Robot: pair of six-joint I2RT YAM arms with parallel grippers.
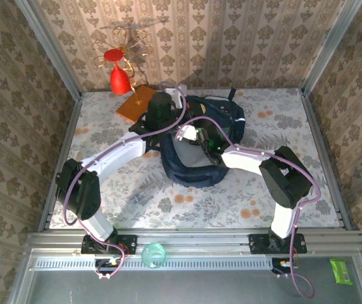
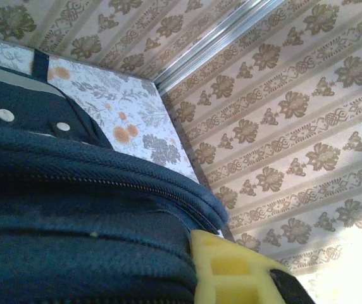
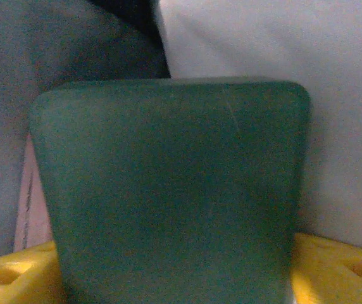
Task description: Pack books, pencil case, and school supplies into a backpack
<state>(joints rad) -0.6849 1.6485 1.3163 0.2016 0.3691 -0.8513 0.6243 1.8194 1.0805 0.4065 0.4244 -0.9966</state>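
The backpack (image 1: 188,176) lies mid-frame in the top view on the floral table (image 1: 263,196). It is a soft navy sack, its mouth gaping to show smooth pale grey lining (image 1: 190,155). Both arms reach to it, one from each side.

The left wrist view is close on coarse woven navy cloth in thick rolled folds. A fine zip (image 2: 105,183) runs along one fold, and two round pale studs (image 2: 5,114) sit at upper left. The left claw (image 2: 225,266) is closed on the backpack's rim at lower right. Its blocky yellow plastic finger (image 2: 238,275) presses against the zipped fold.

In the right wrist view the green book (image 3: 168,190) stands at frame centre, flat, matte and dark green, with rounded top corners and a faint scratch. It is inside the backpack, with grey lining behind it and a dark fold at upper left. The right claw (image 3: 174,282) straddles its lower part, and the yellow fingers (image 3: 336,269) show at both bottom corners. I cannot tell whether they pinch the book or stand just off it. A narrow pale pink strip (image 3: 32,202) shows at the book's left edge, too little to name.

A flat orange slab (image 1: 137,101) lies beside the backpack at upper left.
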